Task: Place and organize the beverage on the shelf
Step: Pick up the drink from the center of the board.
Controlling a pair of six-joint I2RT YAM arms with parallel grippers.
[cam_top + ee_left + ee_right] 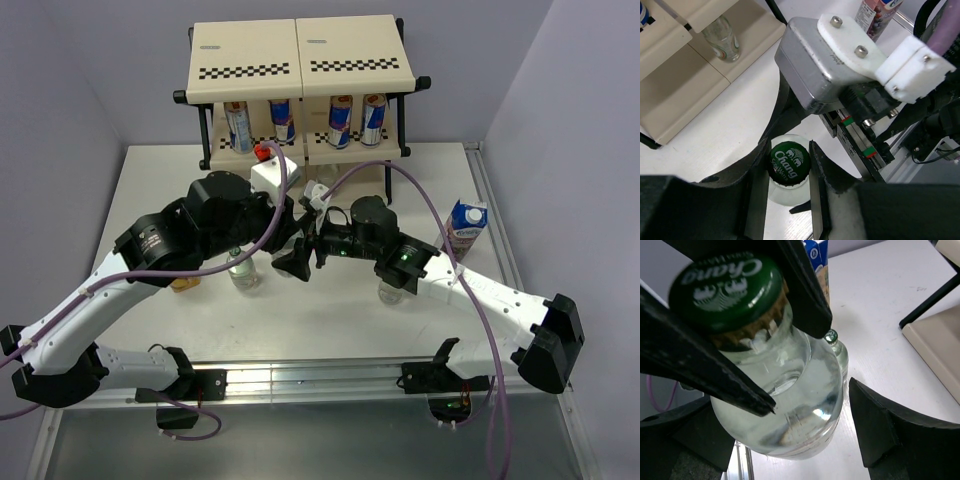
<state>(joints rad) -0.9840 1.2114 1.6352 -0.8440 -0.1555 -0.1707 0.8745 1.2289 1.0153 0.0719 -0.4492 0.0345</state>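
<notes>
One bottle [785,385], apparently mid-handover, has its cap clamped by the left pincer [788,165]. The right pincer [785,432], open around it, must close next.

Glossy glass bottle [790,395], metal cap [788,161] — matt table [340,325]

Seen from above, the left hand [293,262] sits as a dark shape under the wrists, and the green-capped bottle [785,405] it grips can partly be made out there. The top tier of the shelf [350,45] covers the tops of four cans [283,120] and most of the tiers beneath. The left wrist view's top edge cuts off a purple carton [875,15]. In the right wrist view the bottle's cap [725,290] is blurred.
</notes>
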